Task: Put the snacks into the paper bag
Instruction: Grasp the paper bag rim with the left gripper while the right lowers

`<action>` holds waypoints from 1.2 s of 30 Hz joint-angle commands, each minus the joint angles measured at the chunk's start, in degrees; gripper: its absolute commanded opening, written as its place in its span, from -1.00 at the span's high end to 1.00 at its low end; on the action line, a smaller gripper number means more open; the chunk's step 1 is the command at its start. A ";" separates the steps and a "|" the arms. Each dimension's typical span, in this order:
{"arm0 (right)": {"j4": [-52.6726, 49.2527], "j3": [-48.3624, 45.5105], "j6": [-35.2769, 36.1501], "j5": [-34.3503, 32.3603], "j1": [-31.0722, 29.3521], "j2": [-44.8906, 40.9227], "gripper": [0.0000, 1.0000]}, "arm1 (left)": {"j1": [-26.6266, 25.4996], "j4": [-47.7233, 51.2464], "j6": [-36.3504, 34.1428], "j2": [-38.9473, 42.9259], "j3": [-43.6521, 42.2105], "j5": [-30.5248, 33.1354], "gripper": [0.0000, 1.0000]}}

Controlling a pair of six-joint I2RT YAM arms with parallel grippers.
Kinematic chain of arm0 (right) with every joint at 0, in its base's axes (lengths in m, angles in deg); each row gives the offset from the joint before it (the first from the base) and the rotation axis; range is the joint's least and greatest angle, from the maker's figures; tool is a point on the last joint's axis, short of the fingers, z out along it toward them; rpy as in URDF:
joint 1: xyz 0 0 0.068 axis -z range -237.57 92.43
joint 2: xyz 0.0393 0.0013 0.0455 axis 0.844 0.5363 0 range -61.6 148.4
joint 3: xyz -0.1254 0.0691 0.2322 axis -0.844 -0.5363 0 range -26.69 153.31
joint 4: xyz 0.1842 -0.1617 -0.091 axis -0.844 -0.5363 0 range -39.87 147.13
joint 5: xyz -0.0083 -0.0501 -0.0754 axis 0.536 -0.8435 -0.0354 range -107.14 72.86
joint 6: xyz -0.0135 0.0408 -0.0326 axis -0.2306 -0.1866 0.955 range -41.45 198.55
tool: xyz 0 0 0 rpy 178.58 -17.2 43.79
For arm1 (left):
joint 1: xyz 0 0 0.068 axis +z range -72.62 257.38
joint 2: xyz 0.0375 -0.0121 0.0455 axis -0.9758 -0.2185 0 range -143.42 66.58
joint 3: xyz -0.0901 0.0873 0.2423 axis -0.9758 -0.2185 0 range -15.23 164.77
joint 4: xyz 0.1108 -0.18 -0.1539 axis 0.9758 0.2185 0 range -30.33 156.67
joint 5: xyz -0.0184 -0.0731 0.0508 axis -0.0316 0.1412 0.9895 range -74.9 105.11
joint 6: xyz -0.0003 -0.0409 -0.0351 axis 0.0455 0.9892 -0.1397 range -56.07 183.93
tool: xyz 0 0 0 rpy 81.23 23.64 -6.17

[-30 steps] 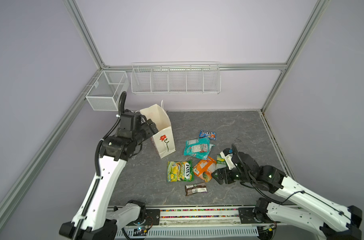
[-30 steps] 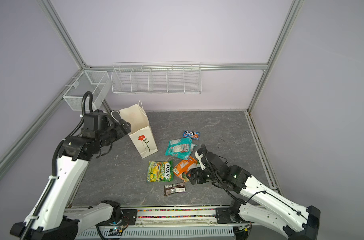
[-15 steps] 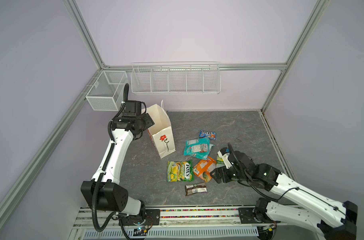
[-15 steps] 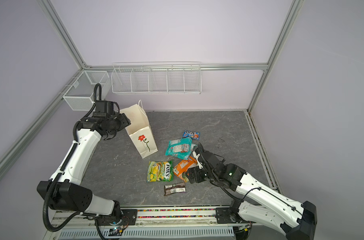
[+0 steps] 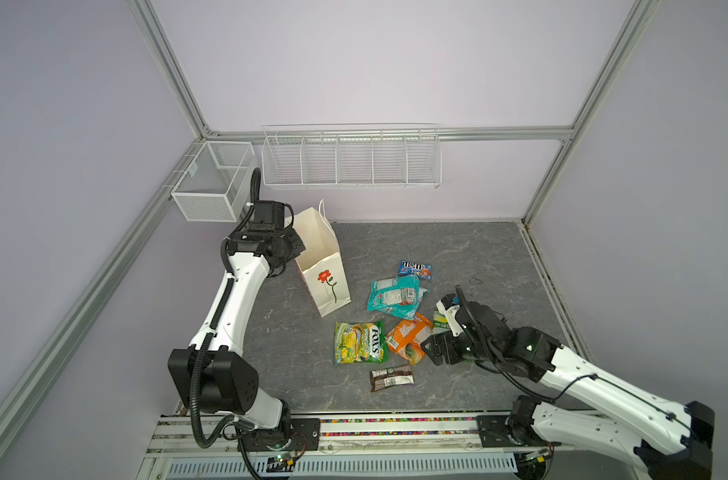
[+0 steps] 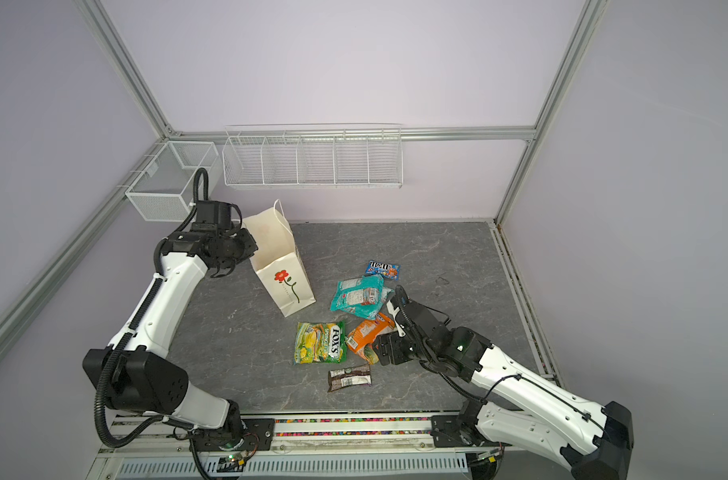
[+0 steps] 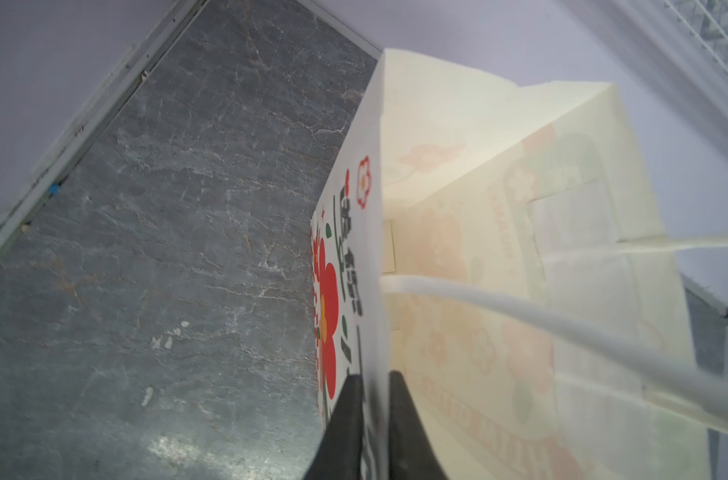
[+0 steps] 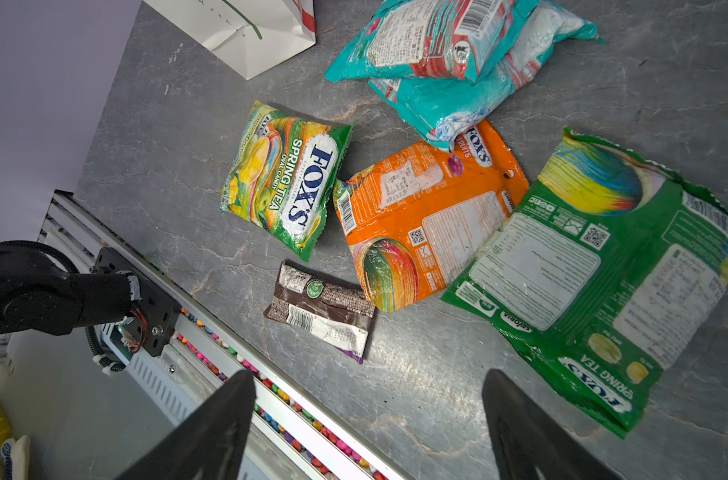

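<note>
Six snack packets, all on the grey marbled tabletop [image 5: 457, 245], outside the tall white paper gift bag with a red flower [image 5: 324, 270].

Left gripper [image 7: 374, 415]: black fingers [image 7: 349, 419] pinched narrow on the bag's top rim, one on the printed outer face, one inside. A white cord handle [image 7: 520, 316] crosses just beyond the inner finger. The bag stands upright, its floor only partly seen. In both top views the wrist hides this grip.

Right gripper [image 8: 370, 376]: fingers spread wide, nothing between them. Whether they touch the tabletop, cannot tell.
- Just ahead of the gap: small dark-brown bar wrapper [image 8: 320, 316].
- Beyond it: orange crinkly bag [image 8: 424, 224], with the yellow-green FOX'S bag [image 8: 283, 178] just beside it.
- Ahead of the other finger: green crinkly bag [image 8: 603, 270], one edge cut off; from above the gripper covers most of it.
- Farthest: teal crinkly bag [image 8: 457, 54], overlapping the orange corner. One folded packet or two, unclear.
- Small blue M&M's pack [image 5: 415, 269]: seen only from above, beyond the teal.
</note>
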 commanded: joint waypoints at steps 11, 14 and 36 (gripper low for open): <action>-0.86 1.03 0.25 -1.64 -0.30 -0.61 -0.77 | 1.45 4.25 -4.54 0.82 5.43 4.47 1.00; -0.78 1.15 0.43 -1.70 -0.25 -0.10 -0.77 | 1.47 6.03 -6.67 1.39 7.20 5.77 1.00; 8.01 -0.29 0.75 8.93 0.06 6.23 -0.80 | 1.47 13.24 -16.72 22.07 -3.88 0.29 1.00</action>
